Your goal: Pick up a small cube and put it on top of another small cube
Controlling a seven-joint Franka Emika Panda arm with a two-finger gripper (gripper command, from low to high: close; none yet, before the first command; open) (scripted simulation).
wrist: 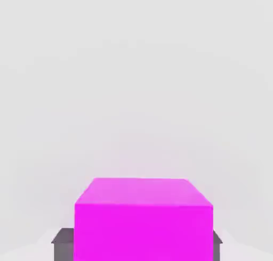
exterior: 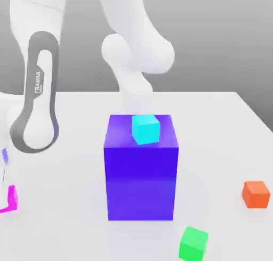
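The small cube [wrist: 143, 220] is plain magenta-pink and sits on the white table. My gripper [wrist: 139, 248] is shut on it, with a grey finger [wrist: 63, 245] pressed against each of two opposite sides. In the exterior view the same small cube [exterior: 9, 199] lies at the far left edge, partly cut off, below my white arm [exterior: 36, 95]. The other small cube [exterior: 193, 243], bright green, rests on the table near the front, right of the middle and well away from the magenta one.
A tall blue-violet block [exterior: 141, 180] stands mid-table between the two cubes, with a cyan cube [exterior: 145, 129] on top. An orange cube [exterior: 256, 194] sits at the exterior view's right. The white table [exterior: 64, 228] spreads all around.
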